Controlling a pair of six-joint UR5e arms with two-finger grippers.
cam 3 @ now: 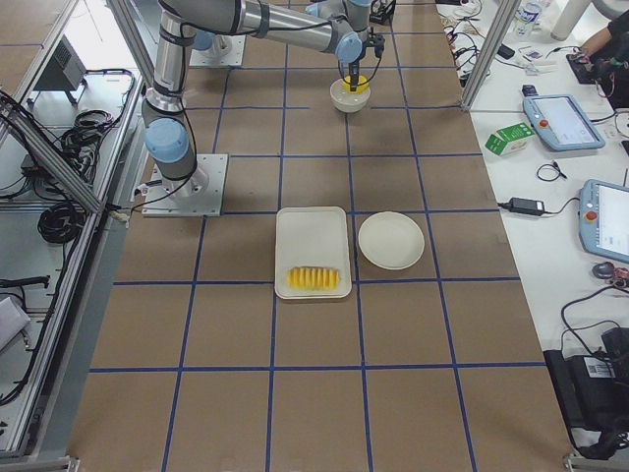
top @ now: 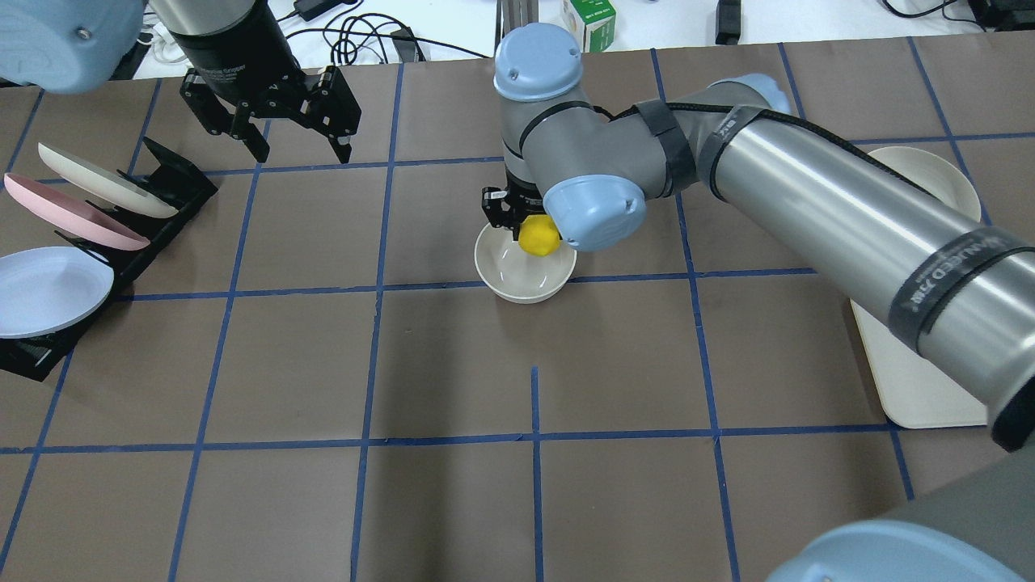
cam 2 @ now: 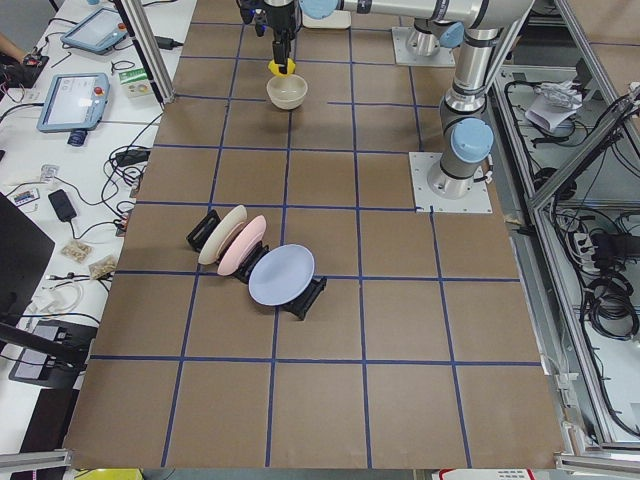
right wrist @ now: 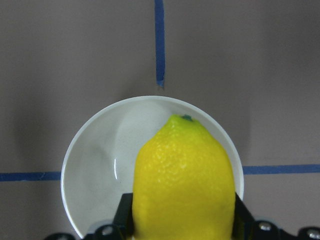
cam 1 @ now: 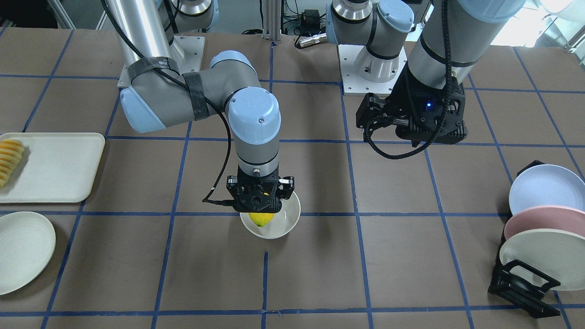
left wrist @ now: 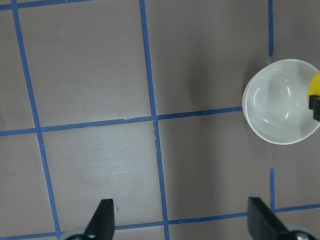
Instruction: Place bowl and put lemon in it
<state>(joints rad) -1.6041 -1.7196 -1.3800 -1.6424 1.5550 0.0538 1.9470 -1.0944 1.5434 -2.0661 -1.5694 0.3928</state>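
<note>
The off-white bowl stands upright on the brown table near its middle. My right gripper is shut on the yellow lemon and holds it over the bowl, above the rim. The lemon's tip points sideways across the bowl. My left gripper is open and empty, well above the table and off to the bowl's side; its fingertips frame bare table.
A black rack with a cream, a pink and a blue plate stands on my left. A white tray with a ridged bread roll and a flat white plate lie on my right.
</note>
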